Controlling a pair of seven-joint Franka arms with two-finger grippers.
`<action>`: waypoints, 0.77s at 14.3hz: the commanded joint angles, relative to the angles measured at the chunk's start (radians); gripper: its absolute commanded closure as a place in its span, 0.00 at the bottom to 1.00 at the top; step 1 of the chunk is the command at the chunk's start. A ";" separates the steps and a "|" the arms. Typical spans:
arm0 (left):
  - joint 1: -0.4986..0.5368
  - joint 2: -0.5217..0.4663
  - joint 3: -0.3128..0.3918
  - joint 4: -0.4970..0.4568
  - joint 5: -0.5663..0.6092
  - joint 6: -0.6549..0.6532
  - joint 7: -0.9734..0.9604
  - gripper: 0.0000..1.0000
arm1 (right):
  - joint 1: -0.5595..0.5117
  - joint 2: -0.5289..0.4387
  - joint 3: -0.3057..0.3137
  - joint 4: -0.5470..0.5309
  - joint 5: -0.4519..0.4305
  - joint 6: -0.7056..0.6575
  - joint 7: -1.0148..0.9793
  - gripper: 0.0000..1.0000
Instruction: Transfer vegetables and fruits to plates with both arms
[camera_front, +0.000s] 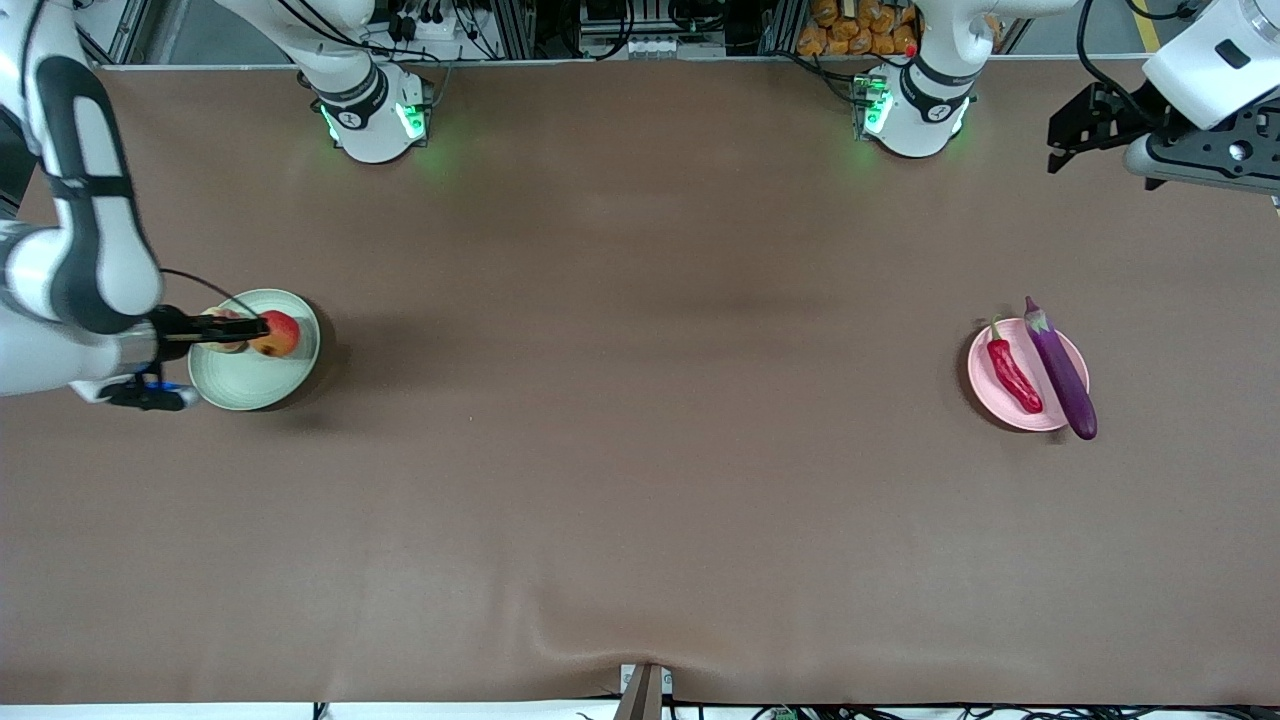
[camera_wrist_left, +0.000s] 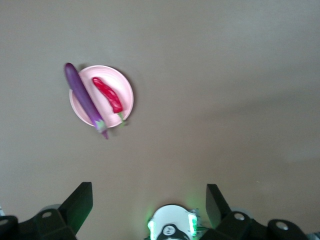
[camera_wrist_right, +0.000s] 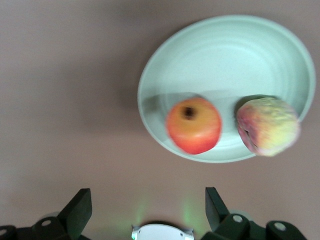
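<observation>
On the pale green plate at the right arm's end of the table lie both fruits. The red-orange pomegranate and the yellowish-pink peach sit side by side. My right gripper hangs open over them, holding nothing, and partly hides the peach in the front view. The pale pink plate carries the red chili. The purple eggplant lies across its rim. My left gripper waits open, high at the left arm's end.
The brown table cover has a slight wrinkle at its edge nearest the front camera. Both arm bases glow green at the edge farthest from it.
</observation>
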 joint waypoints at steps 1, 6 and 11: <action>-0.006 0.060 -0.016 0.033 -0.022 -0.017 -0.110 0.00 | 0.053 0.006 0.006 0.206 0.002 -0.089 -0.004 0.00; 0.000 0.094 -0.071 0.039 0.009 0.034 -0.146 0.00 | 0.110 0.000 0.009 0.489 -0.018 -0.187 -0.004 0.00; 0.082 0.167 -0.053 0.110 0.057 0.042 -0.134 0.00 | 0.136 -0.113 0.063 0.509 -0.061 -0.291 0.038 0.00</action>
